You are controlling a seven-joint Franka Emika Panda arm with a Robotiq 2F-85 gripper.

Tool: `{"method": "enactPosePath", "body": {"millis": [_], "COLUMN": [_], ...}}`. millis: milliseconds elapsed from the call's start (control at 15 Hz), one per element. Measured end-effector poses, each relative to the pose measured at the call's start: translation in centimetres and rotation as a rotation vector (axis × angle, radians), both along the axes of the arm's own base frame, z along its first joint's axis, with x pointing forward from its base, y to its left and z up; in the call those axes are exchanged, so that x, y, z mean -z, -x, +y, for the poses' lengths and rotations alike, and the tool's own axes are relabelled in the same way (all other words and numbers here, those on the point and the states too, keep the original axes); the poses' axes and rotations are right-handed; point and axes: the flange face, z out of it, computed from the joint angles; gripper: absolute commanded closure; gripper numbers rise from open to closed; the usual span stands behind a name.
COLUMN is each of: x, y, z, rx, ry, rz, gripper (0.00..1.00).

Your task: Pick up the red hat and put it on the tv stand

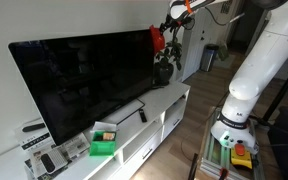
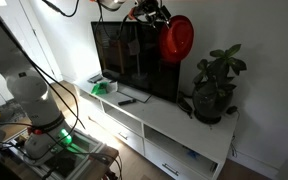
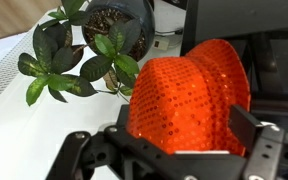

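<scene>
Fingers (image 3: 267, 148) straddle the red hat (image 3: 189, 95), one on each side of the crown, spread wide. The gripper (image 3: 174, 142) is open around the hat, not yet holding it.

Hat is hanging in both exterior views (image 1: 157, 38) (image 2: 176, 38), on the upper corner of the TV (image 2: 134, 60), clear of the tv stand (image 2: 174, 115) top. It hangs over the end of the stand where the potted plant (image 2: 216, 85) sits, roughly between TV edge and plant.

Wrist view: plant (image 3: 94, 45) leaves are just beside the hat's brim, with white stand top under them.

Mid-stand, in front of the TV: a dark remote (image 2: 127, 99) near the front edge. At the opposite end: a green box (image 1: 104, 145), well apart from the hat.
</scene>
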Motion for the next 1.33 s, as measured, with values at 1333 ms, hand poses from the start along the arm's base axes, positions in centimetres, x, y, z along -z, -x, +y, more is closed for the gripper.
{"method": "enactPosePath", "body": {"millis": [1333], "x": [1.1], "y": [-0.4], "z": [-3.6], "rx": [-0.336], "ry": [0.042], "rz": [0.023], "gripper": [0.00]}}
